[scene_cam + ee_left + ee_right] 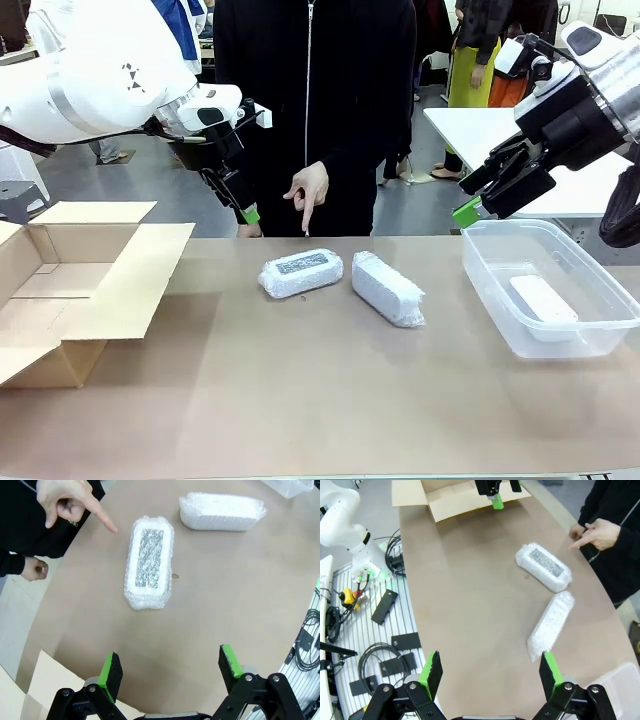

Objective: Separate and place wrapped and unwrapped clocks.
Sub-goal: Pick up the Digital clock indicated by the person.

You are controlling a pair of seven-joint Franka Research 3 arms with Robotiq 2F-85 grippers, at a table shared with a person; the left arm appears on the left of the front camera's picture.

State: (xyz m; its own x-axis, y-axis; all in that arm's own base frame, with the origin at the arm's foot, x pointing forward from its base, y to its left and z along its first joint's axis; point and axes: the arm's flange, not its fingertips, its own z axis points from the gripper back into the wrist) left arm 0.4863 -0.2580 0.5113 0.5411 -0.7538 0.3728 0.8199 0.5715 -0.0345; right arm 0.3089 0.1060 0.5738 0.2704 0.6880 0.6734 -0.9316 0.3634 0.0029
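Two bubble-wrapped clocks lie mid-table: one with a dark face showing through the wrap (pixel 300 273) (pixel 148 562) (pixel 543 566), and a plain white bundle (pixel 388 288) (pixel 221 511) (pixel 550 624) to its right. An unwrapped white clock (pixel 542 301) lies inside the clear tub (pixel 500 290). A person's hand (pixel 308 192) (pixel 70 502) (pixel 596 534) points a finger down at the dark-faced bundle. My left gripper (pixel 240 200) (pixel 170 667) hangs open in the air above the table's far left. My right gripper (pixel 470 195) (pixel 490 669) hangs open above the tub's far left corner.
An open brown cardboard box (pixel 60 290) (pixel 460 497) stands at the table's left end, flaps spread. The tub's corner (pixel 620 680) (pixel 287 486) is at the right end. Beside the table lies a metal rack with cables and black parts (pixel 375 645).
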